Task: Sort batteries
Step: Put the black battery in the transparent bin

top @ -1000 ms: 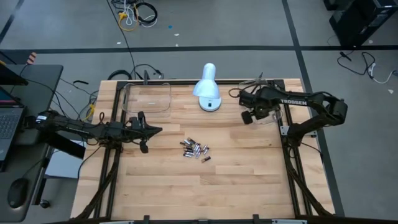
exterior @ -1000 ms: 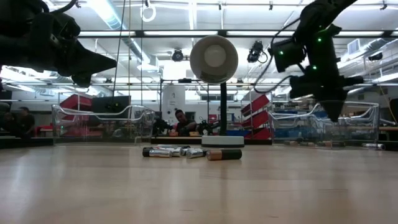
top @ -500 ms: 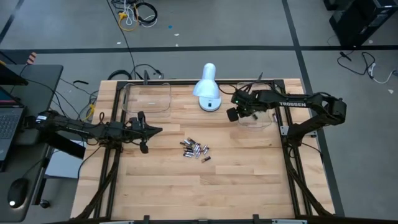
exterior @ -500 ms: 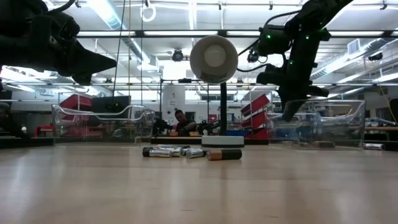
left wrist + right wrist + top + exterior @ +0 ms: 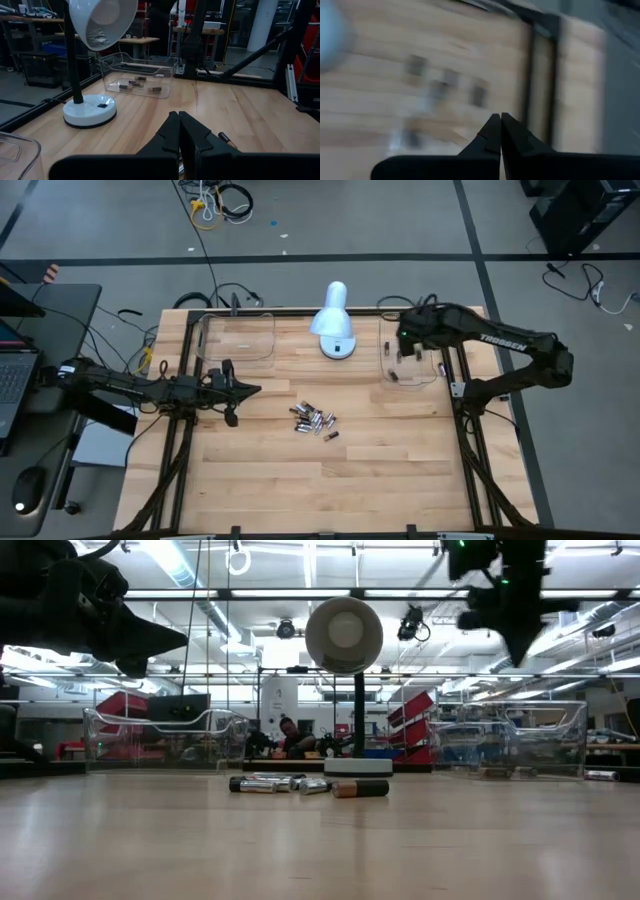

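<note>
A loose pile of small silvery and brown batteries (image 5: 313, 421) lies on its sides mid-table, also seen in the low view as batteries (image 5: 300, 784). A few more batteries (image 5: 400, 375) lie inside the clear right tray (image 5: 425, 375); the left wrist view shows these tray batteries (image 5: 140, 85). My left gripper (image 5: 250, 390) hovers shut to the left of the pile, its fingers (image 5: 179, 114) closed on nothing. My right gripper (image 5: 405, 345) is raised high over the right tray, pointing down (image 5: 520, 645), shut and empty (image 5: 500, 116).
A white desk lamp (image 5: 333, 322) stands at the far edge between an empty clear left tray (image 5: 237, 338) and the right tray. Black frame rails run along the table's sides. Bare wood spreads across the near half of the table (image 5: 330, 490).
My right gripper first swung a little toward the table's left, low beside the right tray. It then rose high and drew back over that tray. The left arm and the battery pile stayed still.
</note>
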